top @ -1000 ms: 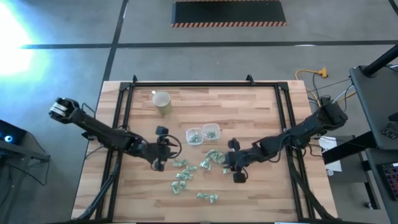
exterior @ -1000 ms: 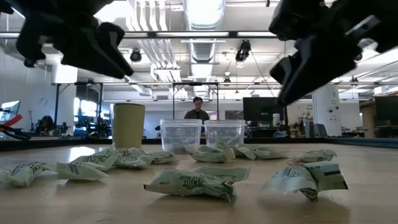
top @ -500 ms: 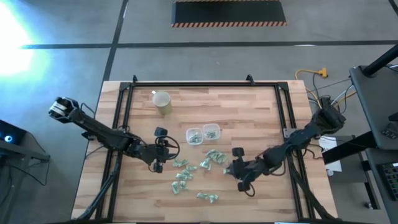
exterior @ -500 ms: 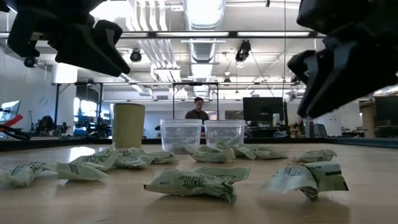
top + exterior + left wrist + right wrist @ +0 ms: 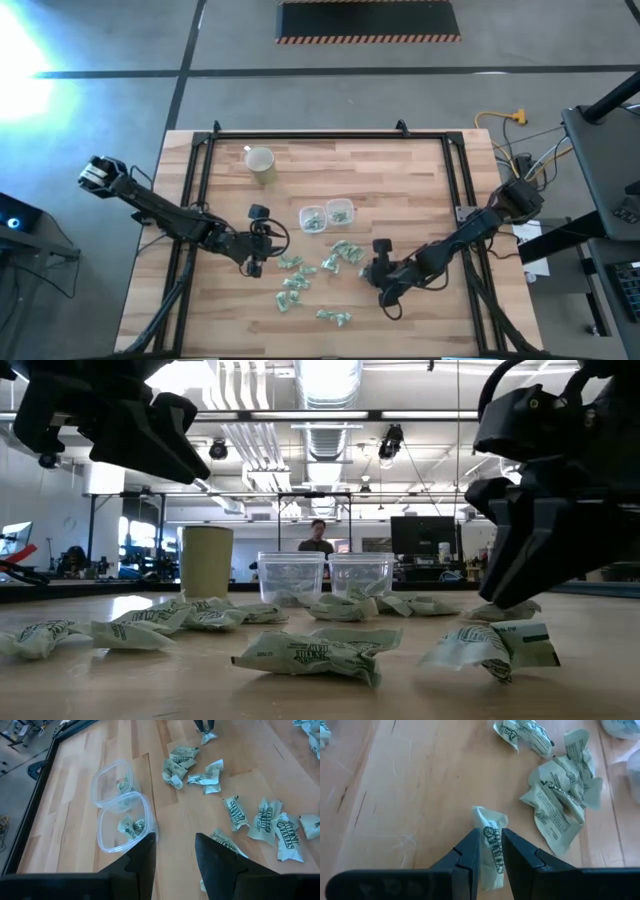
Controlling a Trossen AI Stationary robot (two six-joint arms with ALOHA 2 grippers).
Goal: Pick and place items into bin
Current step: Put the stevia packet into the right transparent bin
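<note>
Several pale green-and-white wrapped items (image 5: 295, 283) lie scattered on the wooden table (image 5: 420, 180). They show up close in the low view (image 5: 310, 650). My right gripper (image 5: 490, 833) is low over one item (image 5: 490, 820) that lies on the table. Its narrowly open fingers stand on either side of that item. The low view shows this gripper (image 5: 505, 592) just above the same item (image 5: 525, 610). My left gripper (image 5: 175, 855) hovers open above the table beside the two clear bins (image 5: 122, 820), with nothing between its fingers. My right gripper slants down over the item, with one finger (image 5: 470, 847) on each long side of it and both fingers lying along it. The item's far end (image 5: 489, 816) rests on the table. Whether the fingers touch its sides I cannot tell.
The two clear bins (image 5: 326, 214) stand side by side mid-table, each with a few items inside. A beige cup (image 5: 261, 164) stands at the far left. A black frame (image 5: 300, 135) runs around the table. A person (image 5: 318, 540) is in the room beyond.
My right gripper has come down from well above the table and has rolled a little. It now stands low over an item on the table. The gap between its fingers looks the same. That item has not moved.
</note>
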